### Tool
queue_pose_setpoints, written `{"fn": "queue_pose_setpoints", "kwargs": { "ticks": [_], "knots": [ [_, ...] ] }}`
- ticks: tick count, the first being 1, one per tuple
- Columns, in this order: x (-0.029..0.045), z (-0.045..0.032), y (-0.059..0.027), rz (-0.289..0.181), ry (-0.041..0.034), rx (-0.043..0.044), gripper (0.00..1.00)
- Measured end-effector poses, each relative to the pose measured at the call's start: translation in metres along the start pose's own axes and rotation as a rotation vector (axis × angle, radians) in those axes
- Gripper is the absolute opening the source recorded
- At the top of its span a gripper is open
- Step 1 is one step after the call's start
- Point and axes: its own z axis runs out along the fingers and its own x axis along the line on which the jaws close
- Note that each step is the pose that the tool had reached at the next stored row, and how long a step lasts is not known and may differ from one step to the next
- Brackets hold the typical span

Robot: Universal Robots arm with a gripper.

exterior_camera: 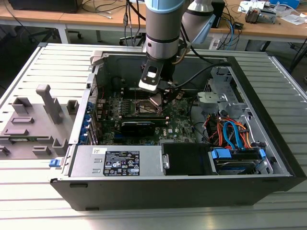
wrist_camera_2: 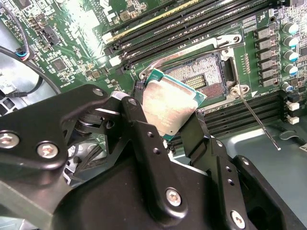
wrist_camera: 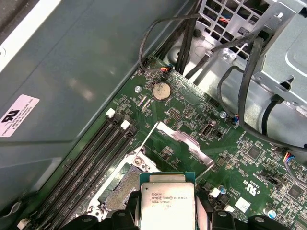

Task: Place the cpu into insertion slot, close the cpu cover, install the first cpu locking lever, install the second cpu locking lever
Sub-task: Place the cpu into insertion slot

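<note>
My gripper (wrist_camera_2: 169,125) is clamped on the cpu (wrist_camera_2: 170,103), holding it tilted just above the uncovered insertion slot (wrist_camera_2: 204,76). They appear apart, though the cpu's lower edge is hidden.

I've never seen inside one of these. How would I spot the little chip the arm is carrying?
Find the open black computer case, then the arm's black gripper over the green circuit board inside. Clamped in it is the cpu: a small flat square, silvery-grey on top with a green edge, tilted above the open insertion slot and, unlike its neighbours, not fixed to the board.
</note>
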Motion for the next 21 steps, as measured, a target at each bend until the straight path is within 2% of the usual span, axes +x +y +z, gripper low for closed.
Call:
{"fn": "queue_pose_setpoints", "kwargs": {
  "ticks": [6, 8, 12, 13, 14, 21],
  "knots": [
    [0.0000, 0.0002, 0.0000, 0.010, -0.0009, -0.0001, 0.55],
    [0.0000, 0.0004, 0.0000, 0.013, -0.0032, 0.0012, 0.55],
    [0.0001, 0.0003, 0.0000, 0.015, -0.0183, 0.0126, 0.55],
    [0.0000, 0.0003, 0.0000, 0.017, -0.0260, 0.0184, 0.55],
    [0.0000, 0.0002, 0.0000, 0.018, -0.0284, 0.0202, 0.55],
    [0.0000, 0.0003, 0.0000, 0.019, -0.0286, 0.0203, 0.55]
  ]
}}
